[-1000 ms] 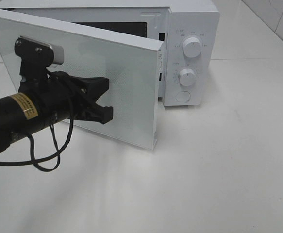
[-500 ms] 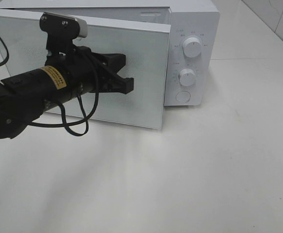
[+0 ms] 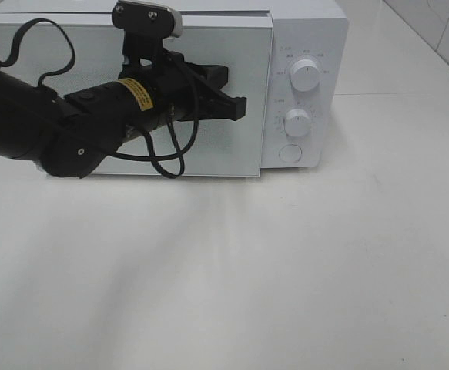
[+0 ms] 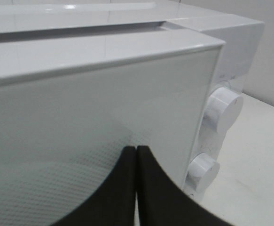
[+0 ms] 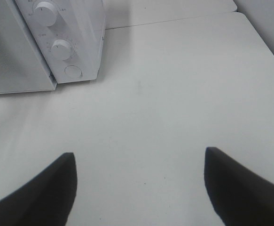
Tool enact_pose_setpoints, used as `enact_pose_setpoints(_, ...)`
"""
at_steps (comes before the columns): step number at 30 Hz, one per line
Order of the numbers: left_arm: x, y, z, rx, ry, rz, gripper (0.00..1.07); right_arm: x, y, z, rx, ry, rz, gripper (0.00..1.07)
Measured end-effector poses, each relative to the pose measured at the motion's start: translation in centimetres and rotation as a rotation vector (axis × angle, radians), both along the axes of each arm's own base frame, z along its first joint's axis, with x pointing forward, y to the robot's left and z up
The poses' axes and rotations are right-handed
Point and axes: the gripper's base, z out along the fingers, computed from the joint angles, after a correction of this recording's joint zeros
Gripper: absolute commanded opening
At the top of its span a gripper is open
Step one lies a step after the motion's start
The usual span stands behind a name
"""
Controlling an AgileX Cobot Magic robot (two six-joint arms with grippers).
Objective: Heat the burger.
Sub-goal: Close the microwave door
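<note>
Left gripper (image 3: 236, 104) first: its two dark fingers are pressed together with nothing between them. Their tips lie against the frosted door (image 3: 232, 158) of the microwave (image 3: 309, 31), toward the door's right edge, just left of the upper knob (image 3: 306, 77) and lower knob (image 3: 296, 122). The door is still slightly ajar, standing out from the front. From my left wrist camera I see a gap behind its top edge, so it has not latched. My right gripper (image 5: 139, 154) hangs with its jaws wide apart and empty over the bare white table (image 3: 301, 270), nearer than the microwave and to its right.

The burger is nowhere in view. None shows on the table, and the door's glass is too milky to see through, so I judge it may be inside but cannot confirm it.

As for handling it, I expect a light, soft stack. The bun will crush under a hard pinch, its glossy top is likely slippery, and the layers can slide apart. I would take it low across the sides with jaws wide, close gently, and keep it level.
</note>
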Motion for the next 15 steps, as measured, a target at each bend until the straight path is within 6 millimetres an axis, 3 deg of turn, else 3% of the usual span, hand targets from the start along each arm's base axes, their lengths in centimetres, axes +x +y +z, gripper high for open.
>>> enact_pose_setpoints(11, 1.7, -2.8, -0.3, 0.029, -0.018, -0.048, 0.00, 0.0, 0.0, 0.0, 0.000, 0.000, 0.000, 0.71)
enact_pose_setpoints(15, 2.3, -2.9, -0.3, 0.011, -0.015, -0.027, 0.00, 0.0, 0.0, 0.0, 0.000, 0.000, 0.000, 0.71)
